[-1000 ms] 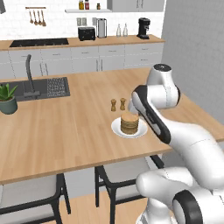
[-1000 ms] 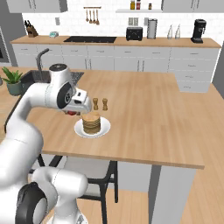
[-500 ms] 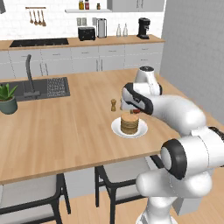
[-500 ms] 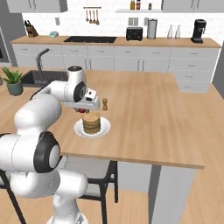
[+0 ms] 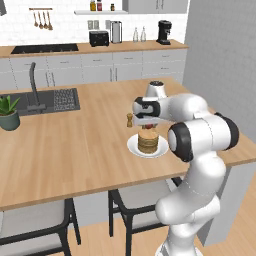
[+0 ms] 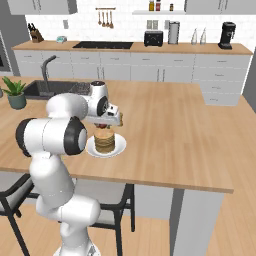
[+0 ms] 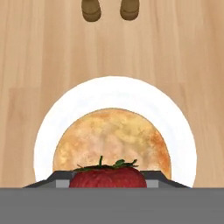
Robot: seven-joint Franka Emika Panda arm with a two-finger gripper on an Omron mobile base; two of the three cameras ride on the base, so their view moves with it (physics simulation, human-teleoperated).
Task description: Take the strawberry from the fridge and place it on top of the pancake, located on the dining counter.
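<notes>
Gripper [image 5: 148,127] hangs directly over pancake [image 5: 148,142], jaws clamped on strawberry [image 7: 108,177]. In hand view strawberry sits at bottom edge, green leaves up, golden pancake top [image 7: 112,139] below it, white plate [image 7: 57,123] ringing stack. Plate rests on dining counter [image 5: 85,145], near front edge. Two brown shakers [image 7: 109,9] stand just beyond plate. In right base view strawberry [image 6: 102,126] shows red just above stack [image 6: 104,141].

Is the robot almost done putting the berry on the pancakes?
Almost. The tiny red strawberry is out of the fridge, gripped in the hand. The hand is right above the round golden-brown pancake stack on its white plate on the light-wood dining counter. Left to do: lower it, let go.
</notes>
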